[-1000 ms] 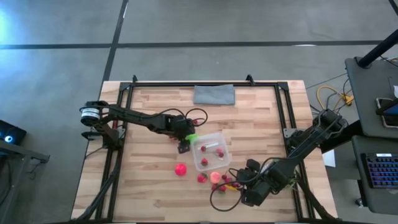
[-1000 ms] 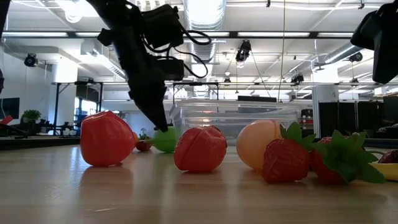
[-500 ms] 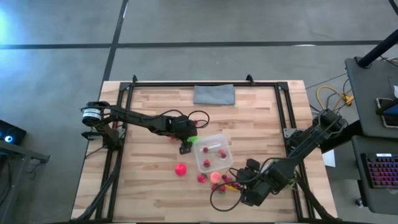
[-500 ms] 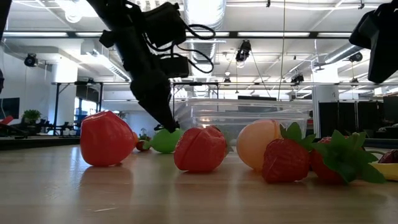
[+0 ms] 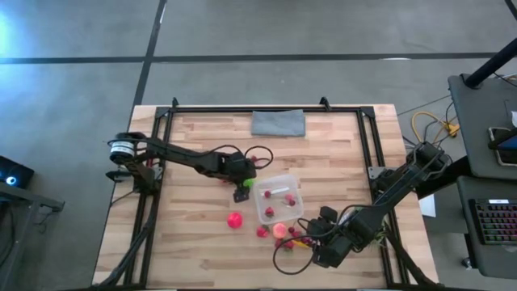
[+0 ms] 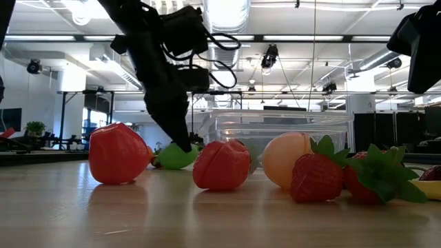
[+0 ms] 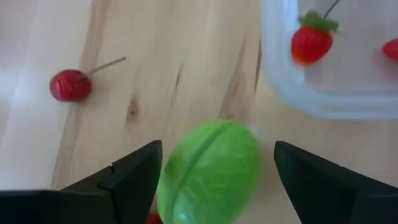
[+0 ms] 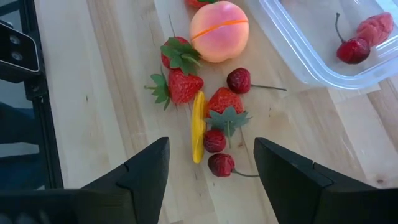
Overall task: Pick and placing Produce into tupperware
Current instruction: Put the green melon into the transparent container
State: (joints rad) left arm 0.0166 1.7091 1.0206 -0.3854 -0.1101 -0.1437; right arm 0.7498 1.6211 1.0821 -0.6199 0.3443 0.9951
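Your left gripper (image 7: 214,168) hangs low with its jaws spread around the round green toy fruit (image 7: 208,171), which sits on the wooden table (image 5: 194,234) just left of the small clear plastic tupperware box (image 5: 275,198). It could roll away if one finger nudges it first. Farther right, your right gripper (image 8: 211,165) waits half open and empty above the red toy strawberries and cherries (image 8: 214,124); a sweep could scatter them.
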